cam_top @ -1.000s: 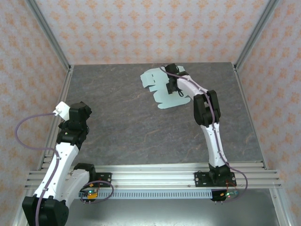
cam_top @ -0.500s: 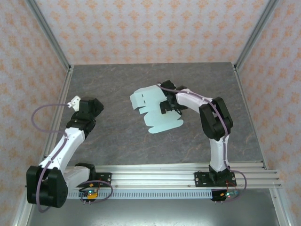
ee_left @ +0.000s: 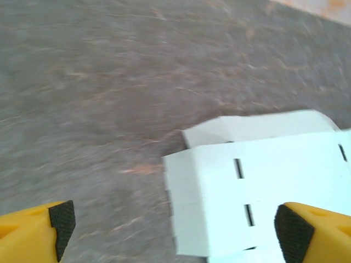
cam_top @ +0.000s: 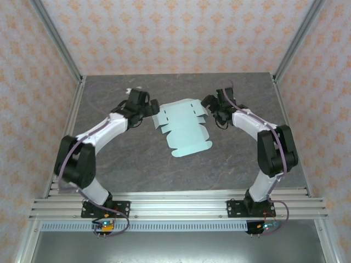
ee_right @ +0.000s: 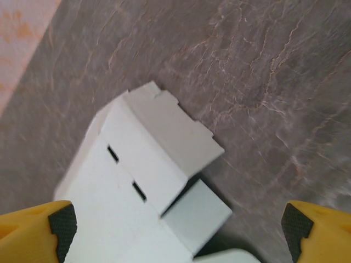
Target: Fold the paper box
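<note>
The paper box (cam_top: 184, 129) lies as an unfolded mint-blue sheet in the upper middle of the top view, flat on the dark stone-patterned table (cam_top: 120, 159). Its slotted panel fills the lower right of the left wrist view (ee_left: 258, 192) and the lower left of the right wrist view (ee_right: 148, 170), where one side flap seems creased slightly upward.

The left gripper (cam_top: 149, 111) sits just beside the sheet's left edge and the right gripper (cam_top: 215, 112) just beside its right edge. Both have their yellow jaws spread wide and hold nothing (ee_left: 176, 227) (ee_right: 178, 227).

The step looks like approaching the two side flaps. Thin card probably slides easily on this table, so both sides should be met together. A fingertip should slip under the flap and bend it along the scored line, not across the slots.
</note>
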